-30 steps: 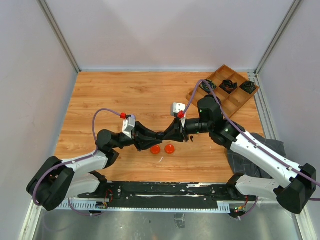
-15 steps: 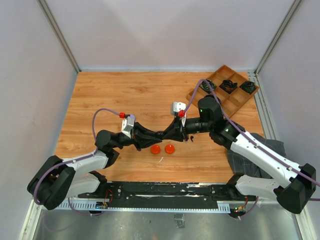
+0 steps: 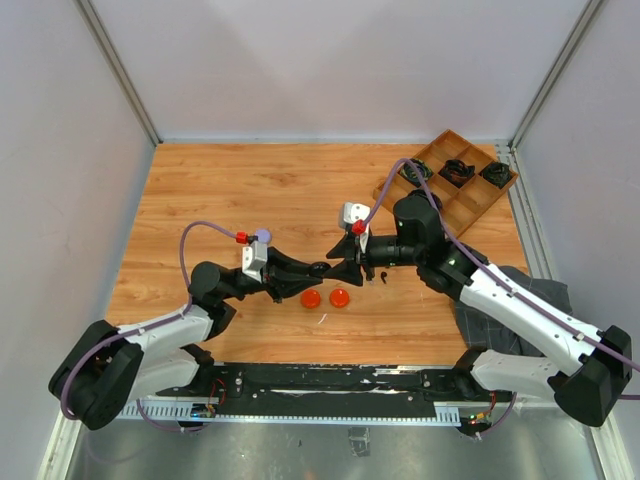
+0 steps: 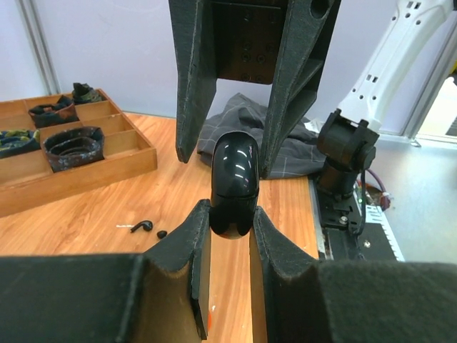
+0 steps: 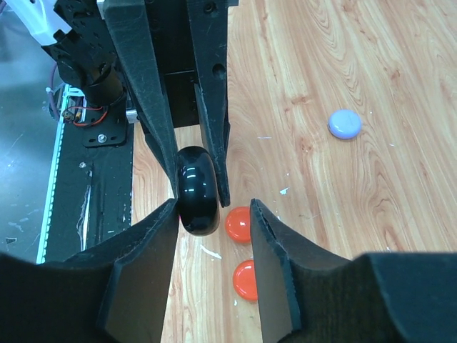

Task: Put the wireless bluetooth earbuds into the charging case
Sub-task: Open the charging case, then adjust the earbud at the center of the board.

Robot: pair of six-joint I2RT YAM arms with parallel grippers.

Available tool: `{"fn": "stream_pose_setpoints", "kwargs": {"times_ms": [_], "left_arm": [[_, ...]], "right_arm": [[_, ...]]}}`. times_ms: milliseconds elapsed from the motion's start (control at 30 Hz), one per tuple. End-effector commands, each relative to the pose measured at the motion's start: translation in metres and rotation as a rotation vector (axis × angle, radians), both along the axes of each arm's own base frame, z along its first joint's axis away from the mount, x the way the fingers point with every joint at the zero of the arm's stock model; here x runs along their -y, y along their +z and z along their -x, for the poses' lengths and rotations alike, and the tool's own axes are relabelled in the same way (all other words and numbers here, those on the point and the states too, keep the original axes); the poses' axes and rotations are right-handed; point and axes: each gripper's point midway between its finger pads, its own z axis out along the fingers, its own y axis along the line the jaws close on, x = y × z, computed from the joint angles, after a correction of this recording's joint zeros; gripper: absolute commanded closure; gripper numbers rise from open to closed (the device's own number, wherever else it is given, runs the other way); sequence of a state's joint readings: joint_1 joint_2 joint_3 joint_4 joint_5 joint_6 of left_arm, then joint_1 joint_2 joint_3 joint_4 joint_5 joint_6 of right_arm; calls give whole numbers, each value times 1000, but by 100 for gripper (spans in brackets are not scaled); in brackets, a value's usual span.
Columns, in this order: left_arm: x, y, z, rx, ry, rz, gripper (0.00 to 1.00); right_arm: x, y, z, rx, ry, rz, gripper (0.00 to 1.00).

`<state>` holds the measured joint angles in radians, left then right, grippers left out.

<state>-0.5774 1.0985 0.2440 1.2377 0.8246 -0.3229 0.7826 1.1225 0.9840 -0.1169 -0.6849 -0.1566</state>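
black earbuds [image 4: 141, 226] are lying loose on the wooden table [image 3: 250, 190], near the right arm and outside the glossy black charging case [image 4: 233, 187]. the left gripper [image 4: 230, 221] is pinching the case above the table. the right gripper [image 5: 213, 207] is facing it, its fingers standing spread on either side of the case. two orange discs [image 5: 239, 223] are lying underneath, and a lilac disc [image 5: 345, 123] is sitting well apart.
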Motion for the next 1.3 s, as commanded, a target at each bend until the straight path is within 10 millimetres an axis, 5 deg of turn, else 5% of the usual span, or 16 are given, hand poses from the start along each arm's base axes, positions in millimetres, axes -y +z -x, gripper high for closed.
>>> {"fn": "stream_pose_setpoints", "kwargs": {"times_ms": [0,500,700,833,1267], "left_arm": [[0,-9,8,71,-19,-42,100],[-4,-25,8,122,3,-88,100],[-9,-37,-13,36,127,-106,100],[-15,-46,-21,-52,197,-87,100],[-26,-62,-29,-116,293,-61,100]], "right_arm": [[0,17,-15,72,-73,-44,55],[6,23,-29,85,-172,-44,51],[16,14,-40,49,-261,24,47],[36,-8,-59,9,-421,137,40],[110,-109,-90,-235,-804,448,38]]}}
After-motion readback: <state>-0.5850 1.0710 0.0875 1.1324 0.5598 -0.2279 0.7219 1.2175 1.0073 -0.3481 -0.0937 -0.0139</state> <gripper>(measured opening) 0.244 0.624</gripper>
